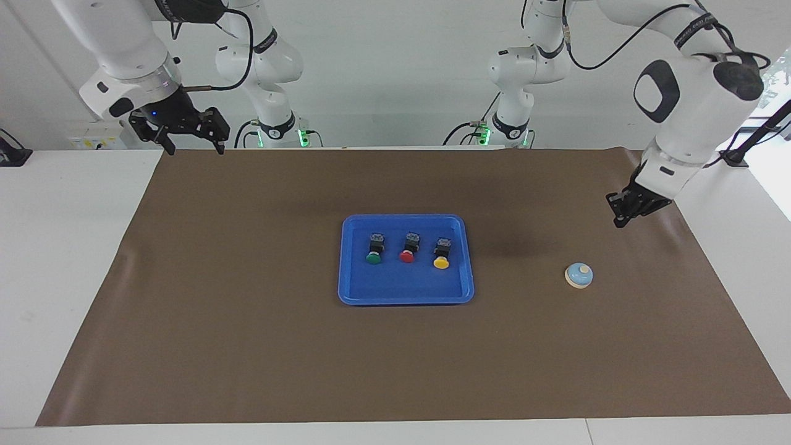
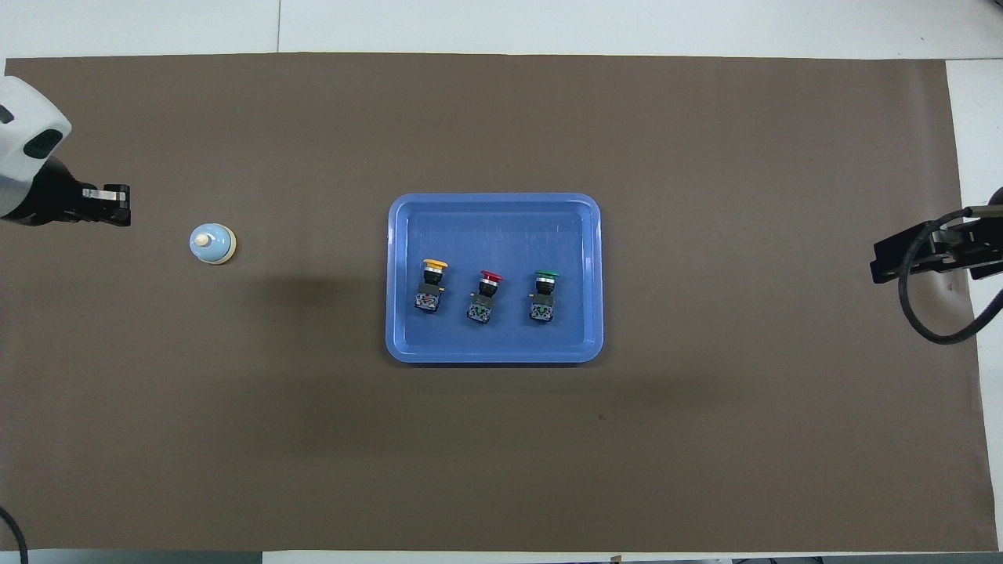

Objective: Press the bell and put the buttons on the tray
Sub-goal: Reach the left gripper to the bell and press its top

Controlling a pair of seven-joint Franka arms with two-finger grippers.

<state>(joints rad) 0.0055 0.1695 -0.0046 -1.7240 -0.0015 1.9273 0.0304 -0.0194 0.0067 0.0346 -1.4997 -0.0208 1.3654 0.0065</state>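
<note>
My left end effector [image 1: 620, 219], fingers together and empty, hangs over the counter near the bell [image 1: 579, 275]. My right end effector [image 1: 193, 147] waits, fingers apart. Three buttons [image 1: 406, 248] lie in the tray [image 1: 405, 293].

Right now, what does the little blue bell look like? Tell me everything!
The bell is a small light-blue dome on a round cream base, with a beige knob on top. It looks smooth and shiny, maybe plastic. It stands upright on the brown mat, toward the left arm's end of the table, apart from the tray. Nothing touches it. The left gripper hangs shut in the air close by.
</note>
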